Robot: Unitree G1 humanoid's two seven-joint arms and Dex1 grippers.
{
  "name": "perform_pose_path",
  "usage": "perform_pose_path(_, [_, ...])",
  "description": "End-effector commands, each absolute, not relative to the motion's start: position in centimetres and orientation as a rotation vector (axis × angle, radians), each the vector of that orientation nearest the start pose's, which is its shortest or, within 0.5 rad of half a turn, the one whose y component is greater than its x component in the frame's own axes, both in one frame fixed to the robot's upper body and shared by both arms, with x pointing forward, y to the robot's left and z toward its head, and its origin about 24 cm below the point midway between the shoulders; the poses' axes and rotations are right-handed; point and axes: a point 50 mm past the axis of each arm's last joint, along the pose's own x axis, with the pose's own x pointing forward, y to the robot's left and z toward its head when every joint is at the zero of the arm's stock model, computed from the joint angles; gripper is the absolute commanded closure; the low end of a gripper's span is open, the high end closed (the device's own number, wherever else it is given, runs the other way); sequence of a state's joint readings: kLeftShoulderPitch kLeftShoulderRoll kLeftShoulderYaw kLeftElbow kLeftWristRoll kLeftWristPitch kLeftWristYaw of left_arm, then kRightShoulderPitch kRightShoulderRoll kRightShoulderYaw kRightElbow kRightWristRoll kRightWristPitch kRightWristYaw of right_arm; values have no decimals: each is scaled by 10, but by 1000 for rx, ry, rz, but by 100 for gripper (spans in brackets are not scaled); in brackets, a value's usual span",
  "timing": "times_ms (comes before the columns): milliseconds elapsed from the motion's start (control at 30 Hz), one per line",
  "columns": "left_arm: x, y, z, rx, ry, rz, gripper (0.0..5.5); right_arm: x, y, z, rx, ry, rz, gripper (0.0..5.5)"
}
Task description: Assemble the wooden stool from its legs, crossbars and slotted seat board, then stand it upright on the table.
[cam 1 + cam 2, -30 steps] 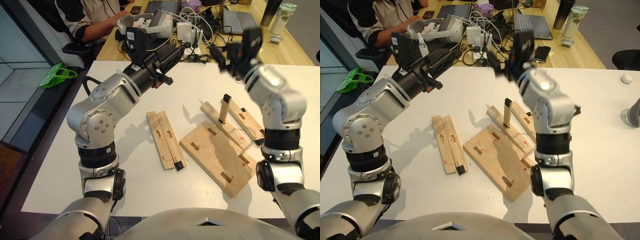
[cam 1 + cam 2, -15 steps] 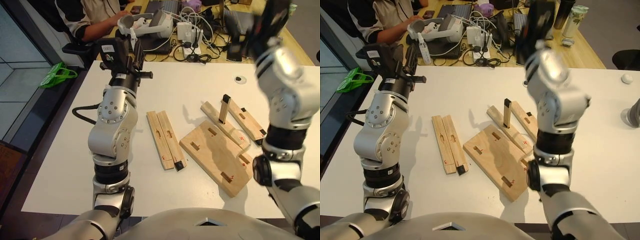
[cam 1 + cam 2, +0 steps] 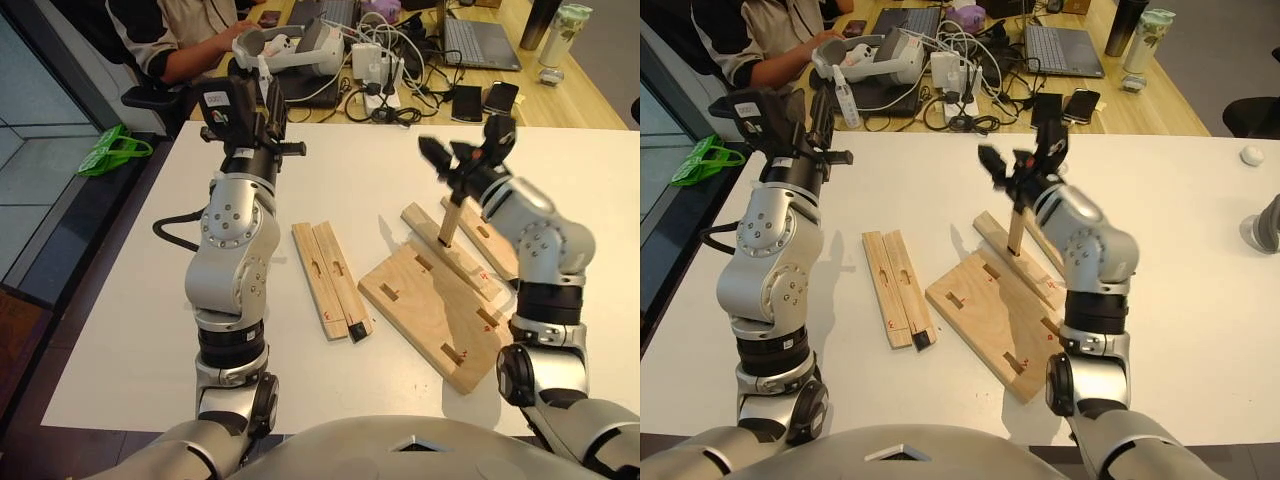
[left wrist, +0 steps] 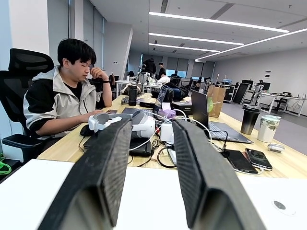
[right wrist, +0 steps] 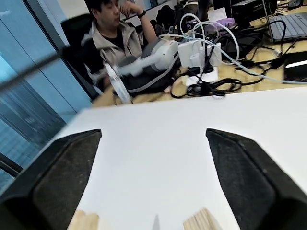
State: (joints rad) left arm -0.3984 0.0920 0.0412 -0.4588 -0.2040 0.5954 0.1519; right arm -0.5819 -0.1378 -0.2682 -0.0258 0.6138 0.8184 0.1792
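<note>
The slotted seat board [image 3: 432,315] lies flat on the counter [image 3: 130,330] toward 4 o'clock. A leg [image 3: 447,228] stands upright at its 12 o'clock edge, with the right claw [image 3: 465,148] spread above it. Two bars [image 3: 332,280] lie side by side at the board's 9 o'clock. The left claw [image 4: 146,177] is spread and raised toward 10 o'clock.

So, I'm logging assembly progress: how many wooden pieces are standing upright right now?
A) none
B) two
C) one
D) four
C: a single leg stands upright at the far edge of the seat board; the paired slats and the rest lie down.
</note>
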Motion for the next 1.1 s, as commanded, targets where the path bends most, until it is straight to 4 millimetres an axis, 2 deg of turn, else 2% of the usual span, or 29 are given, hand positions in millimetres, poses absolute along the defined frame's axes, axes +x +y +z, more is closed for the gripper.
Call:
perform_pose_path(33, [285,142,200,-83,-271,-13,395,340,-206,219,887,-110,409,146])
perform_pose_path(100, [284,142,200,-76,-268,-16,395,325,-222,203,851,-42,462,146])
perform_pose_path(167, [284,145,200,-73,-264,-8,395,305,-237,179,691,116,488,146])
perform_pose_path(233, [284,149,199,-77,-258,8,395,291,-262,155,530,265,446,146])
perform_pose_path(300, [283,149,200,-76,-257,9,395,268,-276,136,445,398,513,146])
perform_pose_path(433, [280,152,198,-71,-251,18,395,174,-309,88,198,873,767,146])
perform_pose_path(533, [278,156,196,-67,-248,34,395,117,-334,76,22,1151,940,146])
perform_pose_path(600, [276,156,196,-67,-248,39,395,92,-342,77,-51,1248,1051,146])
perform_pose_path(667, [276,155,195,-68,-245,39,395,77,-342,73,-96,1295,1132,146])
perform_pose_path(767, [277,154,195,-71,-242,33,395,76,-314,54,-141,1198,1180,146])
perform_pose_path(900, [279,155,199,-56,-247,19,395,105,-264,36,-134,949,1102,146])
perform_pose_path(1000, [280,153,199,-50,-241,8,395,123,-235,30,-110,868,1094,146])
perform_pose_path(1100, [281,151,201,-51,-240,-10,395,150,-213,21,-117,800,1049,146])
